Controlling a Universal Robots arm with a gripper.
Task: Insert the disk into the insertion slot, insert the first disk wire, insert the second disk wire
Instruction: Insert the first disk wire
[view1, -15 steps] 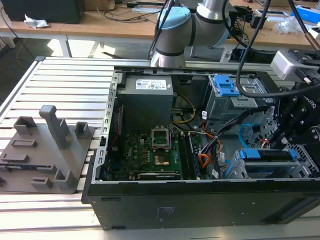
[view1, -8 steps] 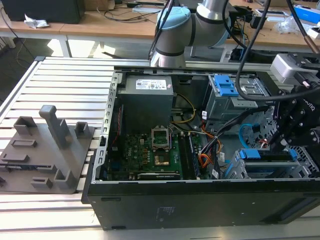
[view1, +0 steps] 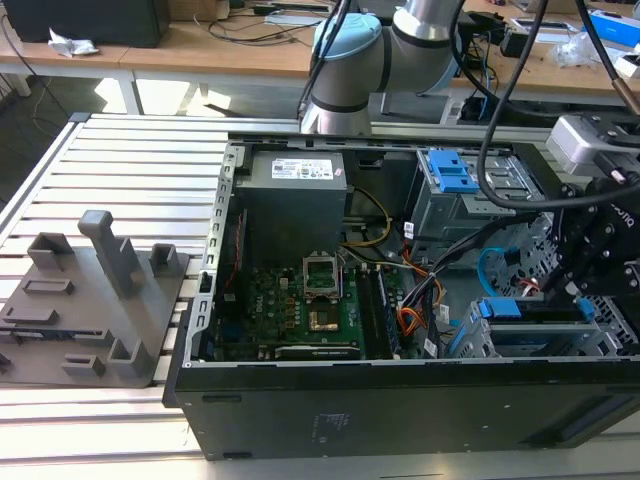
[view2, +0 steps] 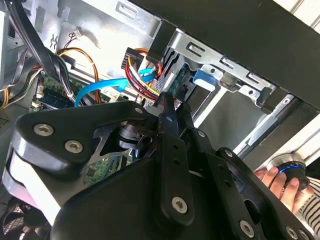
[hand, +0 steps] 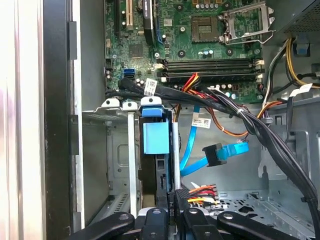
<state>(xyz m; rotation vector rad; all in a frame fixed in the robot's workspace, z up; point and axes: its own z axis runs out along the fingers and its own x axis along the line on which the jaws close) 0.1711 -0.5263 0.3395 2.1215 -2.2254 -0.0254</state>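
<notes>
Disk (hand: 152, 135), a flat drive clipped in a bright blue plastic carrier frame, sits inside the insertion slot (hand: 116, 155). The slot is a grey sheet-metal bay with perforated walls and folded rails. The carrier's smooth blue handle stands at the bay's mouth. In the exterior view the same blue frame (view1: 495, 308) lies in the lower right of the frame.

First disk wire (hand: 201, 192): a thin bundle of red, orange, yellow and dark strands ending in a small dark block plug. The black metal gripper (hand: 175, 211) is clenched on that plug, just beside the rear edge of the carrier. In the second wrist view the narrow fingers (view2: 166, 106) stand close together, with the red-yellow strands fanning out beyond them.

Second disk wire (hand: 235, 150): a thin, glossy light-blue flat cable, looped, its dark angled plug hanging loose and apart from the drive.

Surroundings:
- thick black cable bundle (hand: 260, 131) crossing above the bay
- green circuit board (hand: 200, 45) with an open square socket
- black steel computer case (view1: 400, 410) lying open on a ribbed aluminium table (view1: 130, 160)
- taller grey cage with a blue latch (view1: 450, 172) in the upper right of the exterior view
- moulded grey fixture plate (view1: 100, 300) at the exterior view's left
- person's hand (view2: 280, 184) resting on a round silver knob (view2: 287, 167)
</notes>
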